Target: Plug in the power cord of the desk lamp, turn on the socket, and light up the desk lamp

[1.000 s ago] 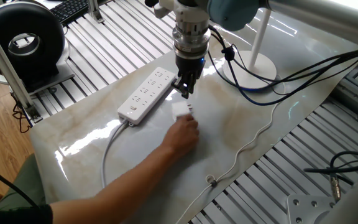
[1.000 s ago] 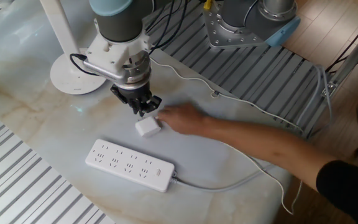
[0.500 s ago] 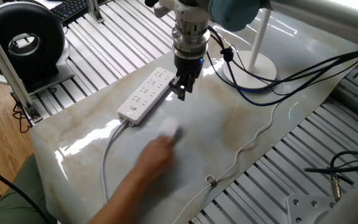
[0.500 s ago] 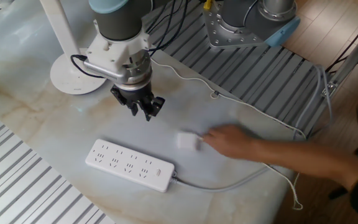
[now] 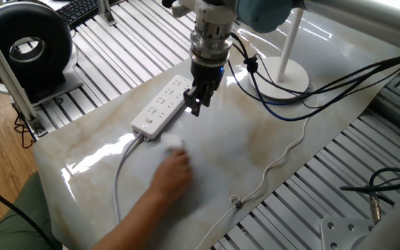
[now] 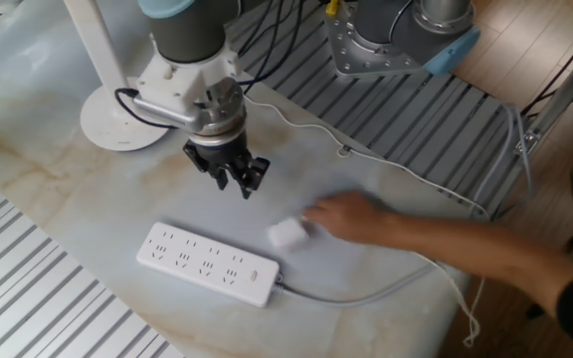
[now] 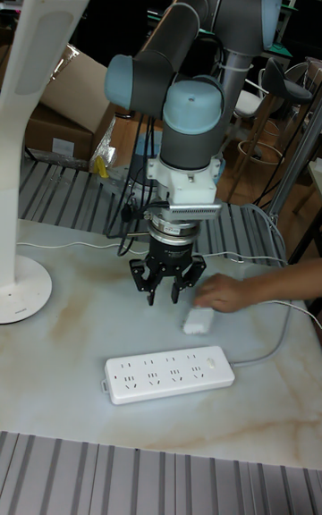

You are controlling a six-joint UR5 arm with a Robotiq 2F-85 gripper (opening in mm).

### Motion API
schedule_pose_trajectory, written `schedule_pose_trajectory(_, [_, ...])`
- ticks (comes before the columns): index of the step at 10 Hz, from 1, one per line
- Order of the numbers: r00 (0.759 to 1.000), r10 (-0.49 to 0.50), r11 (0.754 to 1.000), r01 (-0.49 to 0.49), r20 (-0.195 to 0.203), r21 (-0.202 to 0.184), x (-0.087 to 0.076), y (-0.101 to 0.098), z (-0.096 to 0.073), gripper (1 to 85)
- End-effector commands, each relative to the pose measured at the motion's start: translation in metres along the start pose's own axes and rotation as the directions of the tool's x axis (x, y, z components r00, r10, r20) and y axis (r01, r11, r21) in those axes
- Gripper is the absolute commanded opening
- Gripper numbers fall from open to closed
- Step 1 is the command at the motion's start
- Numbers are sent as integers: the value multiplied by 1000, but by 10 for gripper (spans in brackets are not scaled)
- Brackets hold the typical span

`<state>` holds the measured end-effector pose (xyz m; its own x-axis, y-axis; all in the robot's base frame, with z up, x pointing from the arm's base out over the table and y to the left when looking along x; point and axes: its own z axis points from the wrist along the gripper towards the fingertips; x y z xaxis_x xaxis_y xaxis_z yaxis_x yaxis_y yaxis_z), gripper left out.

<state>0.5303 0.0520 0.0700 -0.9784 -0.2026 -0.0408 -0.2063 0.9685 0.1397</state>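
My gripper (image 6: pixel 235 183) hangs open and empty just above the marble table, close to the socket (image 6: pixel 207 264), a long white power strip. A person's hand (image 6: pixel 351 217) is moving the small white plug block (image 6: pixel 287 234) of the power cord (image 6: pixel 406 171), to the side of my fingers and near the strip's cable end. In the tall fixed view the gripper (image 7: pixel 167 287) is left of the plug (image 7: pixel 198 319) and above the socket (image 7: pixel 170 374). The desk lamp (image 5: pixel 287 73) stands behind my arm on its disc base.
A black ring-shaped device (image 5: pixel 26 45) stands at the far left on the slatted frame. Black and blue robot cables (image 5: pixel 311 90) loop over the table by the lamp. The strip's thicker pale cable (image 5: pixel 120 173) runs toward the front edge. The person's arm (image 6: pixel 505 259) reaches across the table.
The hand pulled the plug block away from under my fingers and is still moving it, now nearer the strip's cable end. My gripper shifted slightly toward the strip, still empty.
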Motion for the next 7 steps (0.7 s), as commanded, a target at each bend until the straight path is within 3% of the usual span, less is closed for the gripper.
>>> schedule_pose_trajectory(1, [998, 54, 998, -54, 23, -25, -5, 23, 3, 453])
schedule_pose_trajectory(4, [998, 66, 998, -66, 22, -9, -9, 33, 3, 453])
schedule_pose_trajectory(7, [996, 84, 996, -85, 24, 28, -11, 21, 9, 427])
